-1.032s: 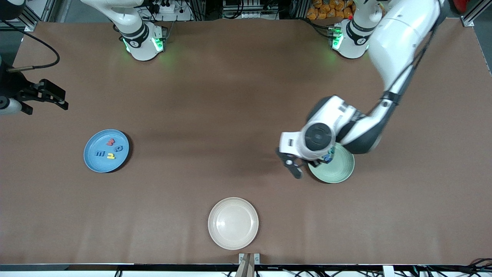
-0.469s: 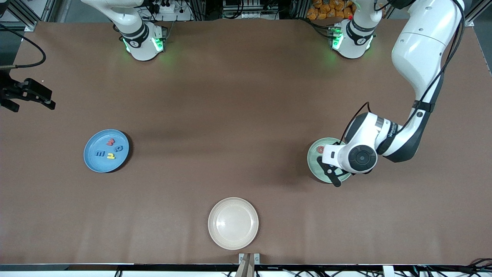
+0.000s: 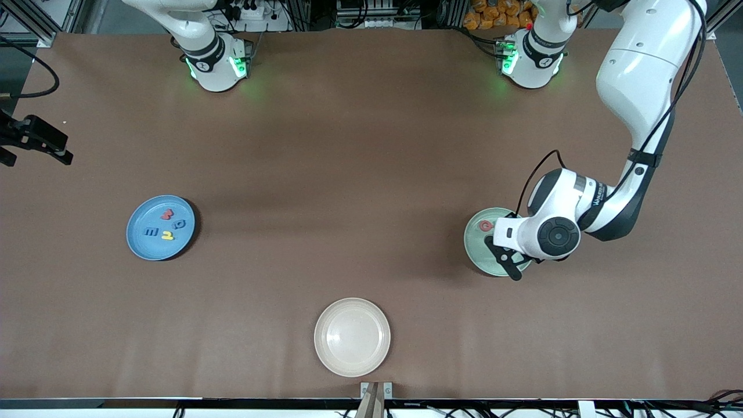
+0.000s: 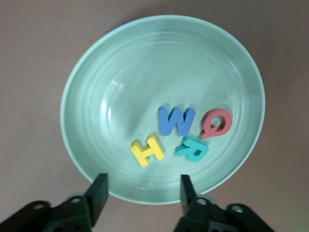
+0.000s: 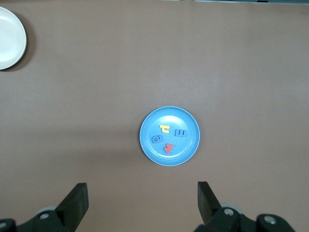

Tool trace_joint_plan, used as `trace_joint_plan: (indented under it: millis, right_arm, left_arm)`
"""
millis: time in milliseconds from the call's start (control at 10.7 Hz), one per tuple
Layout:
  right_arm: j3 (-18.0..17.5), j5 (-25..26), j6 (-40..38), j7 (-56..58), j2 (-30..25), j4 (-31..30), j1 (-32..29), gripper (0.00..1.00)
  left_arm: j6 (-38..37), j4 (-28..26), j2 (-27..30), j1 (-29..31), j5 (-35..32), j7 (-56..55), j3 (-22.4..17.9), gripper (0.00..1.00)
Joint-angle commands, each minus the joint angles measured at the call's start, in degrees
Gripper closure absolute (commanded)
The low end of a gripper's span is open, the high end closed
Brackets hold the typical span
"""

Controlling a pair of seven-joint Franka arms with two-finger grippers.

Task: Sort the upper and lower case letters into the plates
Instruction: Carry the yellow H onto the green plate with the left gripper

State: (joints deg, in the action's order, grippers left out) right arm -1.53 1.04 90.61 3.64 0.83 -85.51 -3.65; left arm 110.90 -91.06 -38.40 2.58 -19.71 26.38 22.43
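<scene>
The mint green plate holds four capital letters: a blue W, a red Q, a teal R and a yellow H. My left gripper is open and empty, over that plate's rim. The blue plate holds four small letters: one yellow, two blue, one red. My right gripper is open and empty, high up over the table's edge at the right arm's end.
A cream-beige plate stands empty near the table's front edge, midway between the two coloured plates. It also shows in the right wrist view. The blue plate lies toward the right arm's end.
My left gripper has swung from the mint plate's edge nearest the table's middle to over the plate, uncovering the red Q. My right gripper has drawn back toward the table's edge.
</scene>
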Motion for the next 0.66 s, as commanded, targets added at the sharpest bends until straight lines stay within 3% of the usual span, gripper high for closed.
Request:
trace_joint_plan:
  millis: [0,188,375,469,563]
  right_arm:
    - [-0.67,0.28,-0.96,-1.0,0.75,1.58,-0.74,0.0]
    - [-0.67,0.19,-1.05,-0.91,0.75,1.58,-0.57,0.0]
    - [-0.85,0.1,-1.05,-0.91,0.75,1.58,-0.57,0.0]
    - [-0.93,0.1,-1.05,-0.82,0.75,1.58,-0.31,0.0]
    - [-0.94,0.19,-0.96,-0.91,0.75,1.58,-0.48,0.0]
  left_arm:
    - [-0.5,-2.28,6.83,-0.65,1.95,-8.74,-2.56,0.0]
    - [-1.12,-0.98,11.39,-1.0,6.05,-10.2,-8.24,0.0]
    - [-1.04,-0.7,17.19,-4.58,21.74,-12.03,-20.08,0.0]
    - [-1.04,-0.61,20.44,-6.17,26.43,-16.4,-25.1,0.0]
    - [-1.21,-0.44,23.25,-5.67,26.82,-20.88,-25.94,0.0]
